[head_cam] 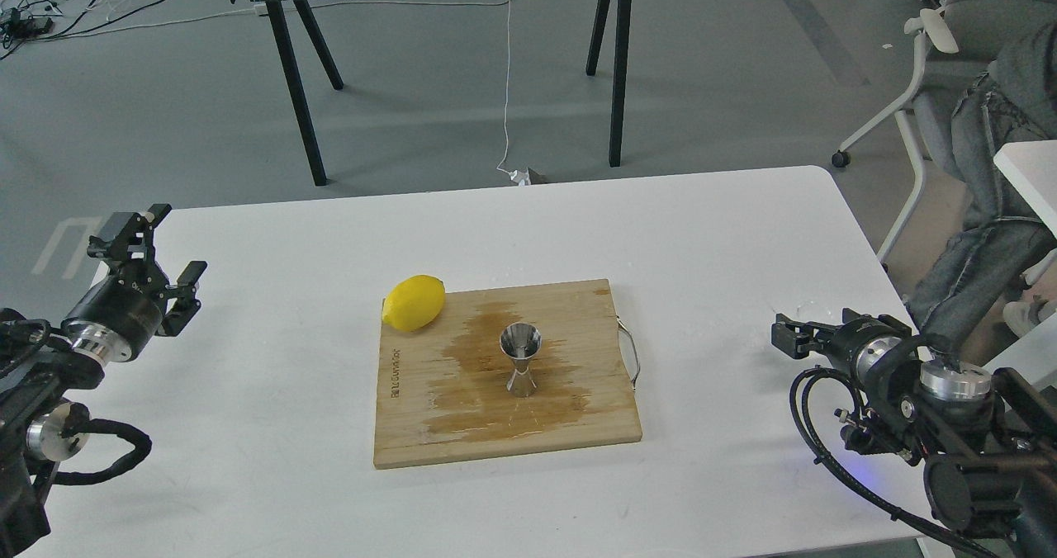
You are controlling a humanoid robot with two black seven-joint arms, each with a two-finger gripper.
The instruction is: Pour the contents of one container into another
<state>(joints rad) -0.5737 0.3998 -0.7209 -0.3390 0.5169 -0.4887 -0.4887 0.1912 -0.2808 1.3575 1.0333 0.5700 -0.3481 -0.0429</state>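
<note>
Steel jigger [521, 359] stands upright on wet board [413, 426]; left jaws [165, 248] spread, right jaws [784, 335] unreadable.

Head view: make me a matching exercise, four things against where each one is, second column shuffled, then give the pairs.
Things:
1. lemon
2. jigger
3. left end effector
4. metal handle

Places:
A. upright on the wet, darkened patch of the cutting board
B. on the board's right edge
C. at the board's far left corner, partly over the edge
D. over the left edge of the white table, fingers apart, holding nothing

Pairs: 1-C, 2-A, 3-D, 4-B
</note>
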